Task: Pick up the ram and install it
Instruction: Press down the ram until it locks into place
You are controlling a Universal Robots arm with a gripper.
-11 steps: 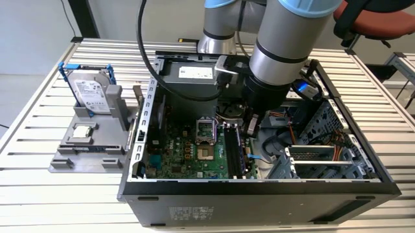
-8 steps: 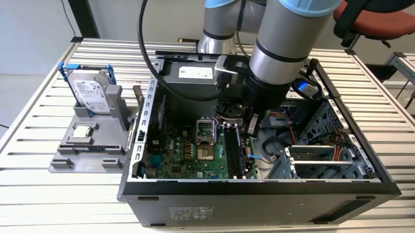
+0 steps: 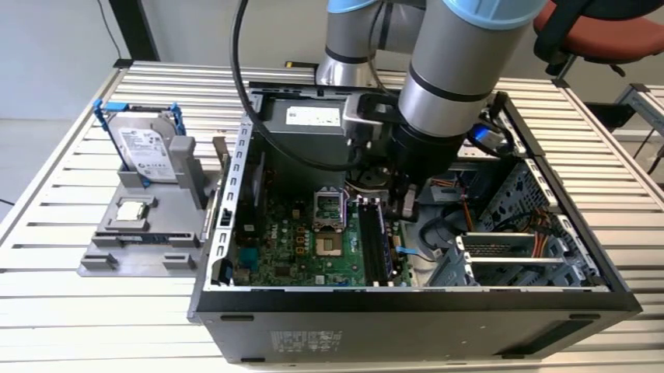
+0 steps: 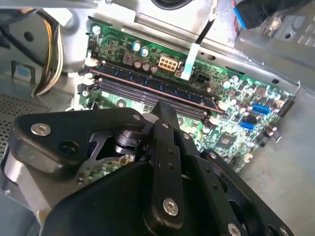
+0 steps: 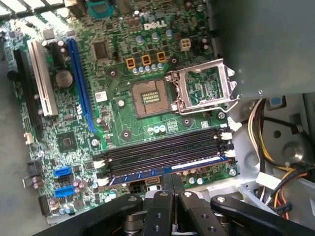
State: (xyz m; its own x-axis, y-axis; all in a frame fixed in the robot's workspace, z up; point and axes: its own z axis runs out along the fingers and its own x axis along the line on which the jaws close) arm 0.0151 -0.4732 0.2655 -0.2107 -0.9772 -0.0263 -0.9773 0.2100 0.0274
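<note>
Open PC case (image 3: 415, 299) holds motherboard (image 5: 123, 73) w/ ram (image 5: 167, 164) seated in a slot, gripper (image 5: 172, 183) fingers pressed together just above it.

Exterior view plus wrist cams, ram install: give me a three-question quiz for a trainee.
1. True or false: the hard drive lies inside the computer case.
2. The gripper is nearest to: A) the memory slots; B) the hard drive; C) the white expansion slot.
3. Fill in: among the memory slots, the ram stands at the one ______ from the CPU socket.

Key
1. False: the hard drive stands in a grey holder outside the computer case, at the exterior view's left.
2. A
3. farthest
</note>
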